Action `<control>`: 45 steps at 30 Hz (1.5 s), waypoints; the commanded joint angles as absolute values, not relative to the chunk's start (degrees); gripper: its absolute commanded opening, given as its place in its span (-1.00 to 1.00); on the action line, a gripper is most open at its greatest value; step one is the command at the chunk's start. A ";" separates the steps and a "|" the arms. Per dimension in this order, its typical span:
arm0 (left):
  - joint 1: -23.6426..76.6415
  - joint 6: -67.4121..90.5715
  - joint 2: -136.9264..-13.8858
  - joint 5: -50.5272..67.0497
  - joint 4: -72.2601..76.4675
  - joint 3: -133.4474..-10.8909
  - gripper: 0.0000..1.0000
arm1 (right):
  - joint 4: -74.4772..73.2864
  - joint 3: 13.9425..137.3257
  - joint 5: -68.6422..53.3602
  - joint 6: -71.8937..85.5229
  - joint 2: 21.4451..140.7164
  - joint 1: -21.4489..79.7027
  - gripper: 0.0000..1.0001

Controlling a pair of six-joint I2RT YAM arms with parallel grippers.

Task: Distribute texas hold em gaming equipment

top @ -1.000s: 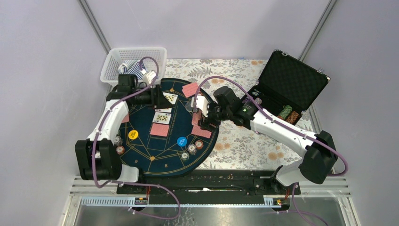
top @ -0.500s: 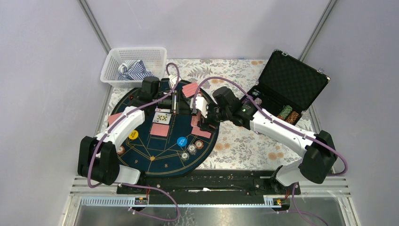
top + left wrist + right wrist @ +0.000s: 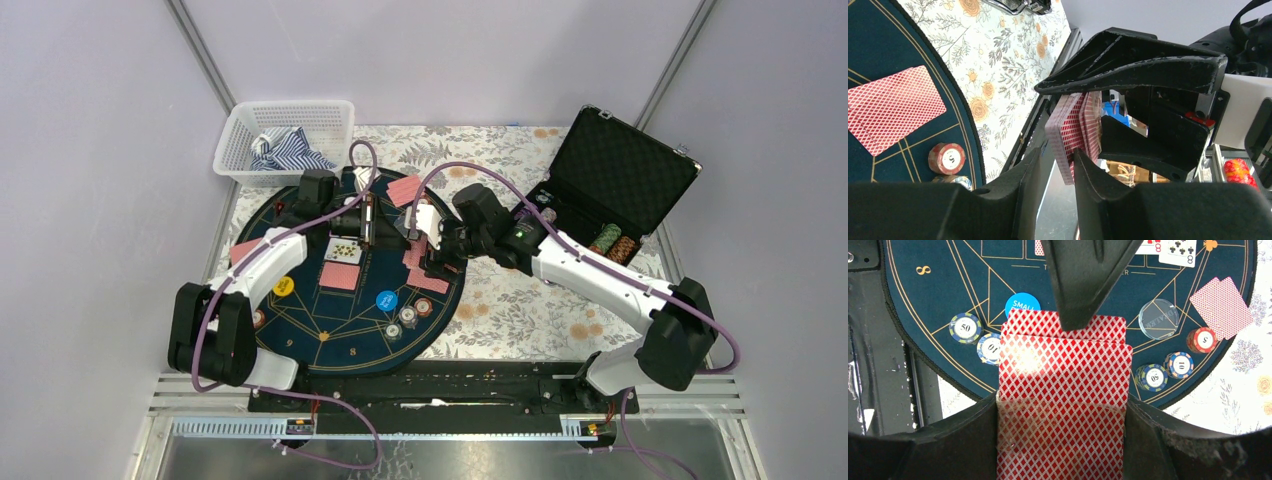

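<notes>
Both arms meet over the far right part of the dark blue mat (image 3: 300,335), and it is all about the deck of red-backed cards (image 3: 1063,375). The right gripper (image 3: 1063,407) has the deck clamped across its width, one black finger against each long edge, holding it up off the mat. The left gripper (image 3: 1059,159) comes at it from the other side with its jaws drawn narrow. Its fingers (image 3: 1033,175) straddle the edge of the outermost cards, one on either side, but from here I cannot tell whether they actually pinch a card or merely stand beside it. Seen from the right wrist, the top card sits pushed a little past the rest of the deck, with a left finger lying over its far edge. Down on the mat lie a blue disc (image 3: 1023,304), a clear disc (image 3: 1158,319), a yellow disc (image 3: 284,287) over on the left, small poker chips (image 3: 1179,364) near the rim, a face-down pair of cards (image 3: 1220,306) and some face-up cards (image 3: 1175,249). Off to the right the black case (image 3: 610,170) stands open on the floral cloth (image 3: 520,305) with more chips in it. A white basket (image 3: 240,140) holding a striped cloth (image 3: 285,150) sits at the far left corner.
</notes>
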State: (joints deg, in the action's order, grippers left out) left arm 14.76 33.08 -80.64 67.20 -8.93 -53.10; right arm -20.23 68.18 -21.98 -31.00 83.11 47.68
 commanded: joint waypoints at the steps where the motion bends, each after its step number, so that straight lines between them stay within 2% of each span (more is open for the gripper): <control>1: 12.84 31.72 -81.19 68.78 -8.79 -53.08 -0.36 | -16.53 70.15 -22.18 -30.25 79.63 48.23 -0.81; 6: 12.01 30.34 -80.39 68.99 -10.24 -53.24 -0.45 | -16.44 70.03 -22.13 -30.19 79.65 48.23 -0.81; 10: 10.88 29.95 -79.09 70.19 -10.20 -53.29 -0.45 | -16.27 69.52 -21.77 -30.37 79.71 48.22 -0.81; 16: 11.78 28.72 -76.35 69.84 -10.22 -53.98 0.05 | -16.34 69.40 -22.28 -30.52 80.51 48.29 -0.80; 20: 13.46 27.55 -78.05 68.42 -12.52 -55.56 0.06 | -16.52 70.25 -22.84 -30.50 81.00 48.29 -0.80; 30: 11.98 20.16 -79.37 66.07 -22.25 -57.30 -0.58 | -16.45 69.89 -21.99 -30.32 80.42 48.30 -0.80; 34: 9.33 19.91 -78.59 66.69 -22.95 -56.82 -0.96 | -16.27 69.79 -21.72 -30.36 80.39 48.28 -0.80; 39: 5.45 16.79 -78.46 66.39 -26.38 -56.80 -1.00 | -15.92 68.91 -20.95 -30.65 80.23 48.25 -0.81; 45: -4.04 6.33 -81.86 60.85 -39.60 -58.47 -1.00 | -15.73 68.16 -20.36 -30.84 79.98 48.27 -0.80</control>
State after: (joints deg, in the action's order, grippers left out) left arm 1.02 15.33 -80.01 65.65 -30.63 -55.92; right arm -19.79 67.88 -20.45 -30.94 82.70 47.68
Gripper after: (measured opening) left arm 0.005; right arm 0.728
